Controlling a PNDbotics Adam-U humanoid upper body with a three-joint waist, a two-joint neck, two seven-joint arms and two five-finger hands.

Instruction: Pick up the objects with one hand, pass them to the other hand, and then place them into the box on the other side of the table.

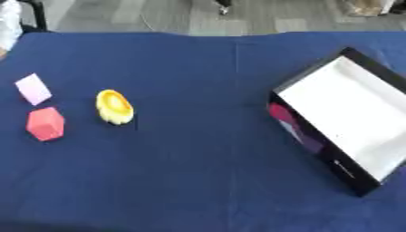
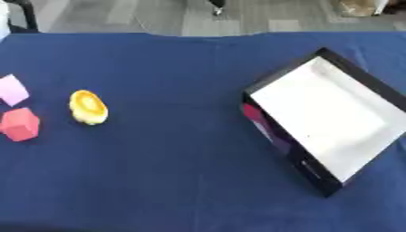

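Observation:
Three small objects lie on the left of the blue tablecloth: a pale pink block farthest back, a red block just in front of it, and a yellow rounded object to their right. On the right stands a black box with a white inside, turned at an angle and holding nothing that shows. Neither of my hands appears in either view.
The cloth's far edge runs along the top, with grey floor beyond it. A piece of white cloth shows at the upper left corner. Wide blue cloth lies between the objects and the box.

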